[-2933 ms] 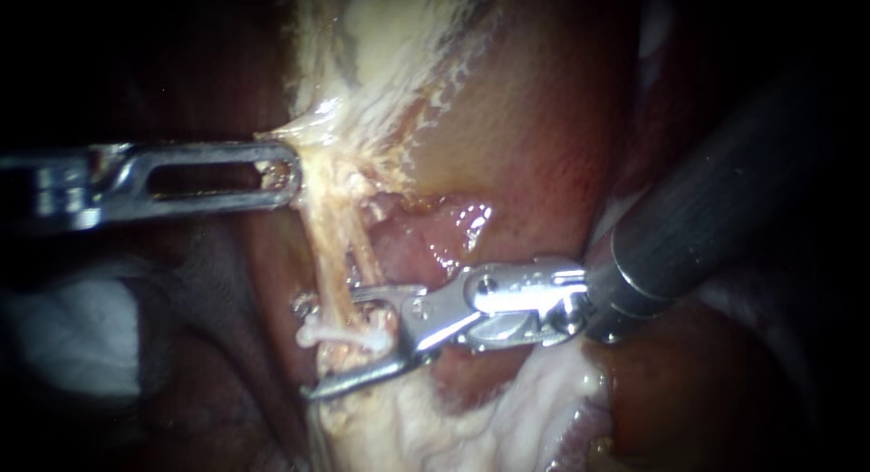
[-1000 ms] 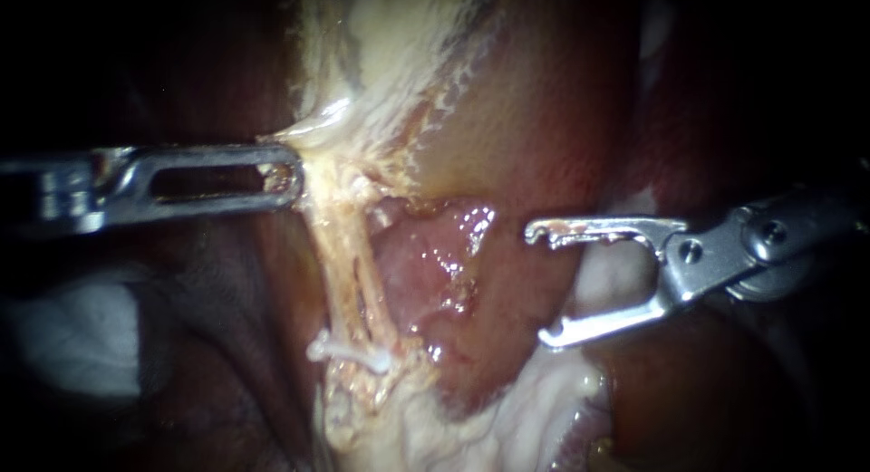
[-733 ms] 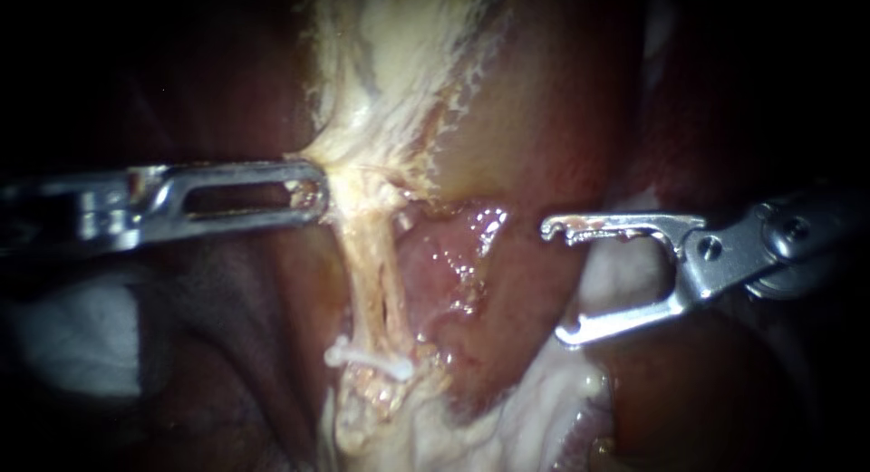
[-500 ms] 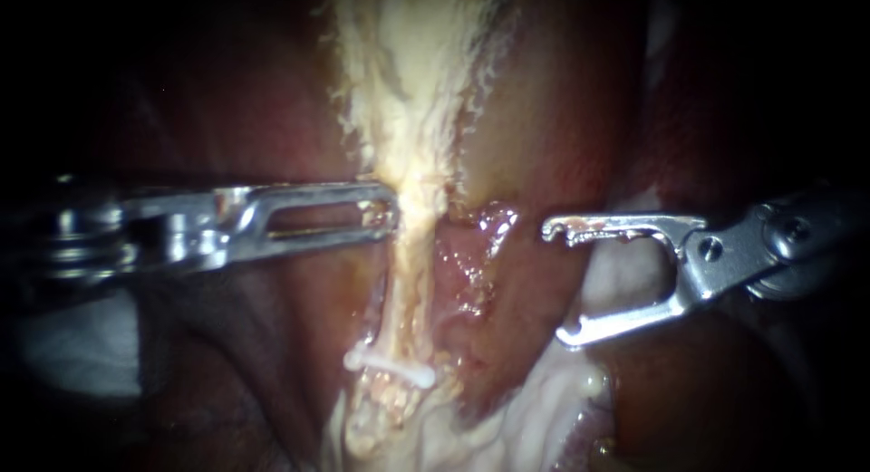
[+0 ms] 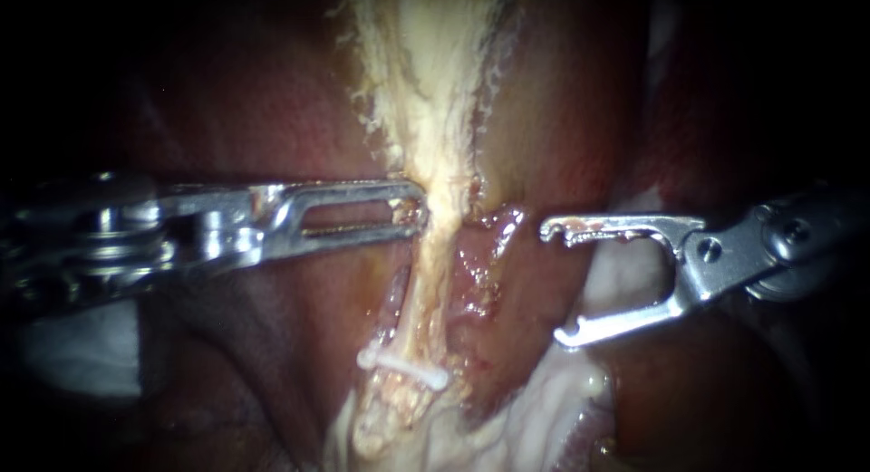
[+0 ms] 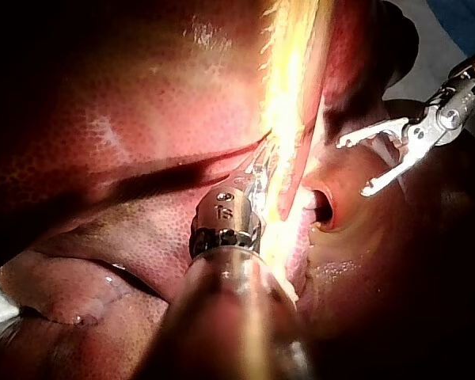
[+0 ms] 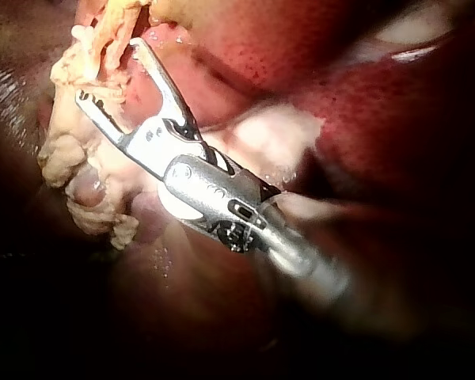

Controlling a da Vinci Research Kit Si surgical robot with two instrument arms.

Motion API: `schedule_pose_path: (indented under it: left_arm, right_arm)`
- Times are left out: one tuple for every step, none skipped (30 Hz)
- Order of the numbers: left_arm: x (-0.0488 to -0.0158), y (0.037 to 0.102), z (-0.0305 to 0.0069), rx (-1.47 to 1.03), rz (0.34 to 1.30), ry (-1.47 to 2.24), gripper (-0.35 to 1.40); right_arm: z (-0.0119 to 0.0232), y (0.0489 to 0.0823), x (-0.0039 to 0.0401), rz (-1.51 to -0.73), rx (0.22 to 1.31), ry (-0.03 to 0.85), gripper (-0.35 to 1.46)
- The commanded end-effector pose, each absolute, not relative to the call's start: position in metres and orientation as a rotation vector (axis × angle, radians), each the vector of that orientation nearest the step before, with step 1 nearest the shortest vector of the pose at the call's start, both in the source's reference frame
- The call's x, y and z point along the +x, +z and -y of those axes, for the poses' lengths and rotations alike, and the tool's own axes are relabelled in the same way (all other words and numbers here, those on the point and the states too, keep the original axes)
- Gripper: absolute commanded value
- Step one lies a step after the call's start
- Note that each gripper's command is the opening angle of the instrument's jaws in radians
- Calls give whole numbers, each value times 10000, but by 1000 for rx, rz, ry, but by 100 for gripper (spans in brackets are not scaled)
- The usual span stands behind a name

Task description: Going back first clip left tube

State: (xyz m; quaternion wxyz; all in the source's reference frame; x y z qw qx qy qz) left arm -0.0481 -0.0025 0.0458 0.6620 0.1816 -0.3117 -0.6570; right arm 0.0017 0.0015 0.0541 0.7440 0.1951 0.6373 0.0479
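A pale tube (image 5: 424,295) runs down from the whitish gallbladder tissue (image 5: 426,64), and a white clip (image 5: 403,368) sits across its lower end. My left instrument (image 5: 408,209) comes in level, its slotted jaws shut on the pale tissue at the top of the tube. My right instrument (image 5: 557,284) hangs well to the right of the tube with its hooked jaws wide open and nothing between them. In the left wrist view, glare hides the left instrument (image 6: 257,178) at the tissue, and the right instrument (image 6: 376,162) shows open beyond it. In the right wrist view, the open right instrument (image 7: 111,73) stands beside lumpy pale tissue (image 7: 79,166).
Dark red liver (image 5: 272,101) lies on both sides of the stretched tissue. A raw, wet pink patch (image 5: 480,264) sits between the tube and the right instrument. Whitish fatty tissue (image 5: 535,409) spreads below, and a pale fold (image 5: 63,345) shows under the left shaft.
My right instrument has let go at the tube and drawn back to the right, jaws open, with the clip left across the tube. My left instrument has carried its held tissue rightwards, straightening the tube.
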Motion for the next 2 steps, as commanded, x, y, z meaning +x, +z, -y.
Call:
schedule_pose_path:
  left_arm:
    - [-481, 457, 24, 412, 706, -1485, -35]
    - [-481, 457, 24, 412, 706, -1485, -35]
  right_arm:
    - [-15, 541, 17, -1396, 427, 102, 60]
    - [-15, 541, 17, -1396, 427, 102, 60]
